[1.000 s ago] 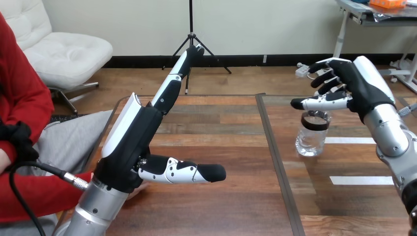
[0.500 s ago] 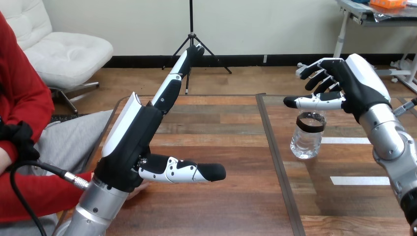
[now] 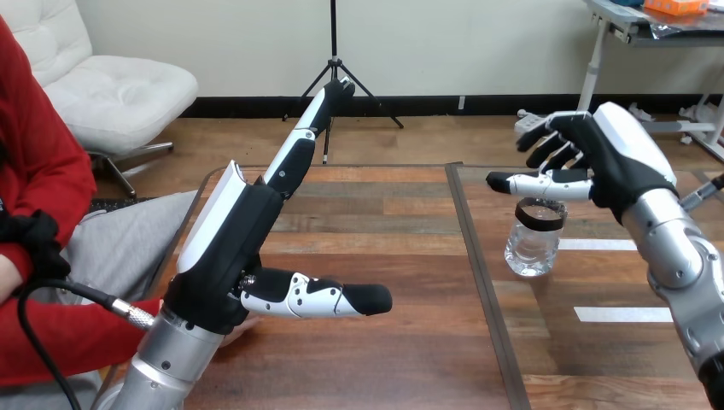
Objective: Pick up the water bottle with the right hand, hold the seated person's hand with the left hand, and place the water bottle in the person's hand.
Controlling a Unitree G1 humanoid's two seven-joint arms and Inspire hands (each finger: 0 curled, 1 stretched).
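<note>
Clear water bottle point(image 3: 533, 243) stands upright just below the right hand point(image 3: 602, 158), fingers spread and empty; closing this high could clip its top, toppling it.

Water bottle point(image 3: 534, 246) on table point(image 3: 384, 224) — (right half).
</note>
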